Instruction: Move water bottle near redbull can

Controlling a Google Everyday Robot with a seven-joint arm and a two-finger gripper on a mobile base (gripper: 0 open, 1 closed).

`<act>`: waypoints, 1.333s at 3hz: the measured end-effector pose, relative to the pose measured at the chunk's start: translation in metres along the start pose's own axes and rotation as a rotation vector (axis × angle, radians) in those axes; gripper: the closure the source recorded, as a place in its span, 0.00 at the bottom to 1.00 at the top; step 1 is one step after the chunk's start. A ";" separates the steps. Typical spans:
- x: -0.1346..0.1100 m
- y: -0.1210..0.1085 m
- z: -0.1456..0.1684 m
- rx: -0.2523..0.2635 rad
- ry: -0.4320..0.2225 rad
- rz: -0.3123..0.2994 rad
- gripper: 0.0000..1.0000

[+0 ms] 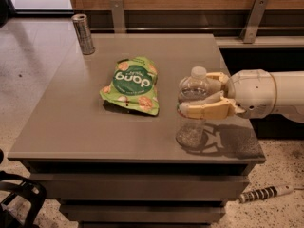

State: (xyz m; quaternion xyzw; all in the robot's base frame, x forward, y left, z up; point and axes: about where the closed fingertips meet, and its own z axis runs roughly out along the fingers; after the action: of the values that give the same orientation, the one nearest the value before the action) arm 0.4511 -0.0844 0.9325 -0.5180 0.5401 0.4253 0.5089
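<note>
The water bottle (191, 109) is clear ribbed plastic with a white cap and stands upright near the table's front right. My gripper (197, 96) reaches in from the right and is shut on the bottle's middle, one tan finger (205, 110) across its front and one behind. The redbull can (83, 33), a slim silver-grey can, stands at the table's far left corner, well away from the bottle.
A green snack bag (132, 85) lies flat in the table's middle, between bottle and can. The grey table (71, 127) has edges close to the bottle at front and right. Metal brackets and a wooden wall run behind. A striped object (266, 193) lies on the floor.
</note>
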 end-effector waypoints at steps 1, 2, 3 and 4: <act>-0.001 0.001 0.002 -0.004 0.000 -0.002 1.00; -0.006 -0.004 0.002 -0.005 0.006 -0.009 1.00; -0.027 -0.026 -0.005 0.017 0.015 -0.035 1.00; -0.054 -0.072 -0.018 0.069 0.020 -0.053 1.00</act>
State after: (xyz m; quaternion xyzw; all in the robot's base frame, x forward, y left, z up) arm 0.5173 -0.1026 0.9929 -0.5184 0.5457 0.3878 0.5321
